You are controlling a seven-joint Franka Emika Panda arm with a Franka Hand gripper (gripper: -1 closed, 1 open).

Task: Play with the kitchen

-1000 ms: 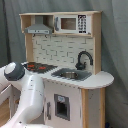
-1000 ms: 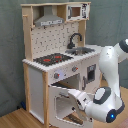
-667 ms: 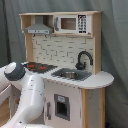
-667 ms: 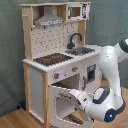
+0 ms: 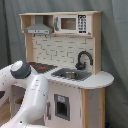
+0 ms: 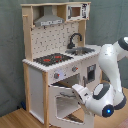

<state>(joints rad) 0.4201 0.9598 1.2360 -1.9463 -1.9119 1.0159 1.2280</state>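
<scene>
The kitchen (image 5: 75, 50) (image 6: 50, 45) is a tall white and light-wood toy. It has a black-red stovetop (image 5: 42, 66) (image 6: 52, 59), a steel sink (image 5: 70, 75) (image 6: 82, 50), a black faucet (image 5: 82, 59) (image 6: 75, 39) and a grey hood (image 5: 39, 27) (image 6: 49, 20). In the second exterior view its oven door (image 6: 62, 102) hangs open and tilted outward. My gripper (image 6: 77, 91) is at the door's upper right edge. In the first exterior view only my white arm (image 5: 30, 95) shows, low on the left, and the gripper is hidden.
A grey curtain (image 5: 115, 60) hangs behind the toy. It stands on a wooden floor (image 6: 15, 120). A small windowed door (image 5: 61, 106) sits under the sink. My arm's elbow (image 6: 117, 52) rises to the right of the counter.
</scene>
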